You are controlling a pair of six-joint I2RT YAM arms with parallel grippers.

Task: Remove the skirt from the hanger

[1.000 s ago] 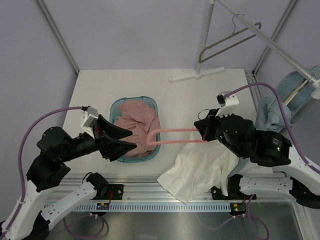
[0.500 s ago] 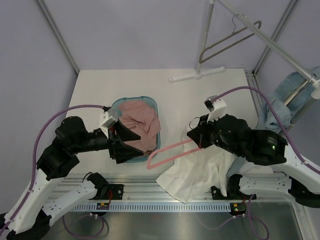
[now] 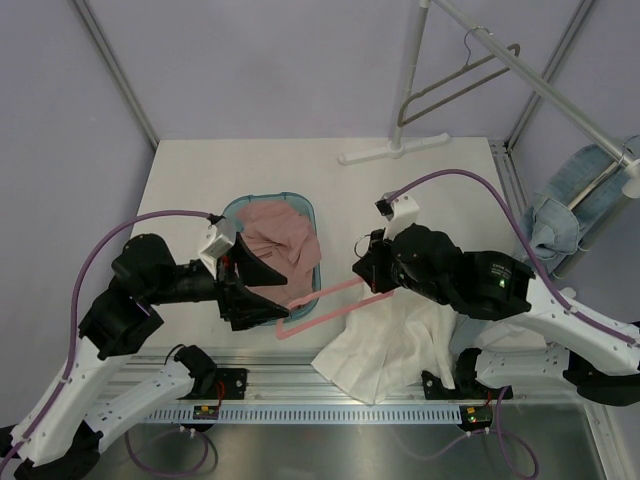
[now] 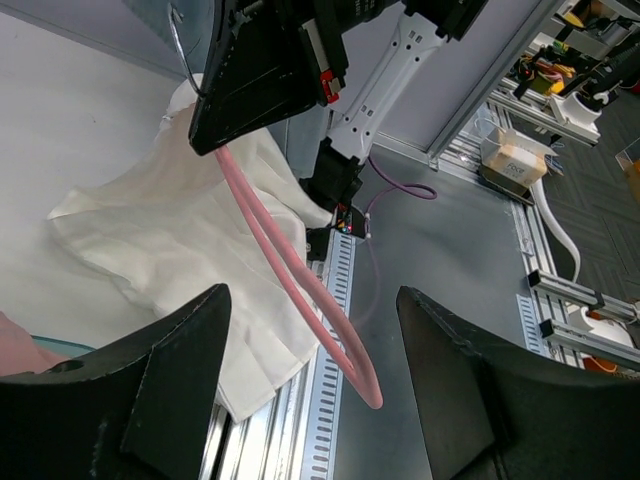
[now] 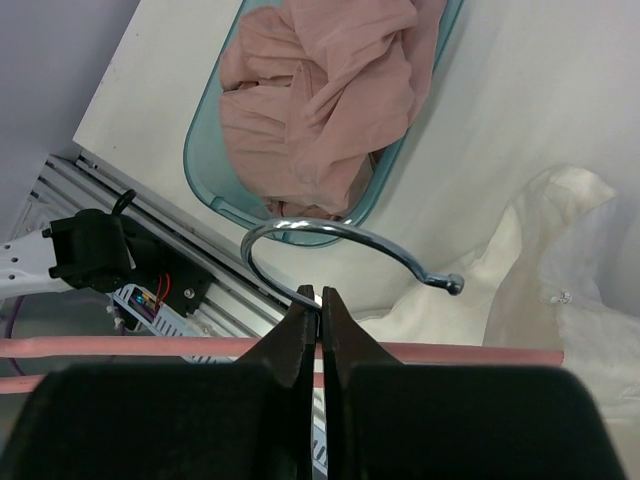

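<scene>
Since a second ago the right gripper [image 5: 319, 300] has swung the pink tubular plastic hanger [image 5: 450, 352] toward the counter's near edge. The hanger's closed loop end now lies by the near edge, in front of the basket. The left gripper [image 4: 312, 295] has come forward over the basket's near rim.

Along the near edge runs a slotted aluminium rail [image 3: 300, 412]; the coloured marks on its small boards are too small to read. The white woven skirt [image 3: 385, 340] lies free of the hanger, rumpled in soft folds on the white counter [image 3: 400, 190] toward the near right corner. One corner of it droops over the near edge and its far part is hidden under the right arm.

The right gripper's fingers are pinched narrow on the neck of the hanger's chrome wire hook [image 5: 330, 228]. The left gripper's black fingers stand wide apart with nothing between them, and the smooth round hanger tube slants past beyond them.

Further in sits the teal translucent plastic basket [image 5: 203, 150], oval, filled with a dusty-pink crumpled garment [image 3: 275, 240] of thin, gauzy cloth; the left gripper covers its near rim.

At the far edge rests a white rack foot [image 3: 395, 150], and above it a grey wire hanger [image 3: 440, 101] hangs on a slanted rail. Past the right edge a blue denim garment [image 3: 550, 215] is partly cut off behind the frame post. In the left wrist view a brown cardboard box [image 4: 512, 160] bears a label too blurred to read.
</scene>
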